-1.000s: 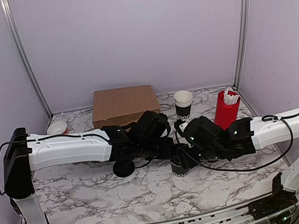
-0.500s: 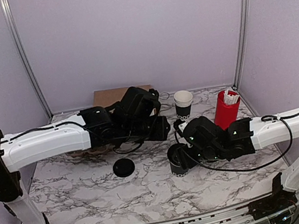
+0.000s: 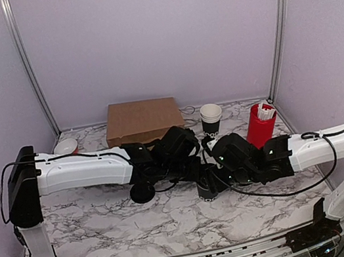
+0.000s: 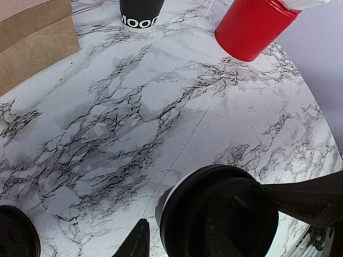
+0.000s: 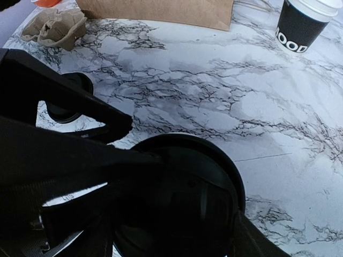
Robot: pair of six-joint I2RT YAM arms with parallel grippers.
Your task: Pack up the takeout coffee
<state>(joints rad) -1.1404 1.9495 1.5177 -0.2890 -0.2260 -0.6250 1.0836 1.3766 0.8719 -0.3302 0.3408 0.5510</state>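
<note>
Top external, cup: you find the takeout coffee point(image 3: 207, 191) upright on the marble table point(image 3: 110, 229), near the centre, between the two wrists.
Lid: the black lid point(image 5: 179, 198) sits on the cup in both wrist views. You cannot tell whether it is snapped home all round.
Right gripper: the right gripper point(image 3: 216, 177) comes in from 3 o'clock. Its fingers flank the cup wall under the lid and look closed on it.
Left gripper: the left gripper point(image 3: 197, 172) hangs over the cup from 10 o'clock. One finger point(image 4: 138, 242) shows just beside the rim, apart from it. The other is lost against the black lid, but the gripper is part open.
Neighbours: from the cup, the spare lid point(image 3: 142, 192) lies at 9 o'clock, the stack of cups point(image 3: 211, 120) at 12, the red cylinder point(image 3: 260, 127) at 2, and the brown paper bag point(image 3: 142, 120) at 11.
Handling: judge it light, with a thin paper wall that dents under a hard squeeze. The contents are hidden, so keep it upright.
Hold: grip opposite sides of the wall just under the stiffer rim. Do not lift by the lid, which may pop off.
</note>
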